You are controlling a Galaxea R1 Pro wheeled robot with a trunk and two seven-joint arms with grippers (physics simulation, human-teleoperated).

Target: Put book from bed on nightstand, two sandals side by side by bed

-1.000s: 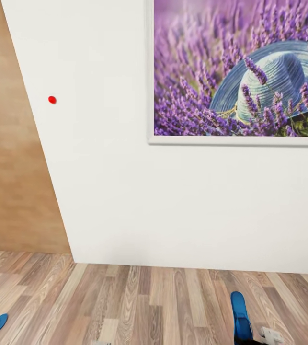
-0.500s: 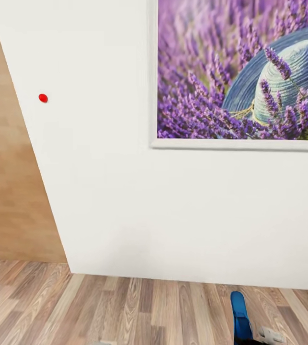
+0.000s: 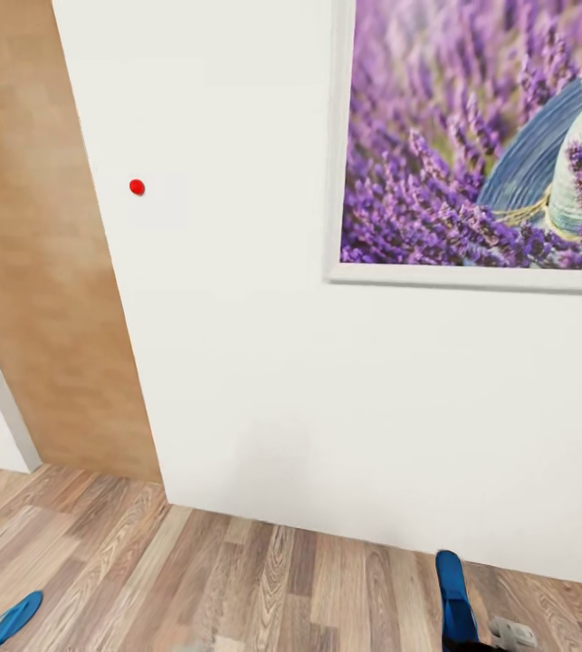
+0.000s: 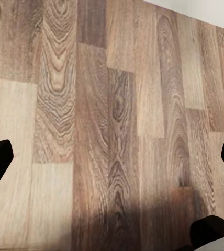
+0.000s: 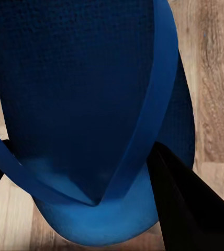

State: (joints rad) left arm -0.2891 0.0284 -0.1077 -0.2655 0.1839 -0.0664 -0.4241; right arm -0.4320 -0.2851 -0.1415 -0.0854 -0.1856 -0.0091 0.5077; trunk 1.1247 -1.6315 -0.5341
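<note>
Right pincer [image 5: 91,209] clamped on bright blue sandal [image 5: 86,104], thong strap visible; left pincer [image 4: 112,157] spread wide over plank floor [image 4: 112,104].

Head view: bright, even, diffuse light with no visible source. The white wall [image 3: 263,362] is near overexposed, flat, with only faint grey mottling at lower centre. No glare. The lavender picture [image 3: 481,136] at upper right is soft, slightly blurred. The plank floor [image 3: 236,580] is evenly lit with crisp grain.

Left wrist view: grain sharp; a soft dark shadow pools at the bottom centre of the frame.

Right wrist view: the blue sandal [image 5: 91,104] is very close, dim across its upper half, paler toward the bottom; edges soft.
</note>
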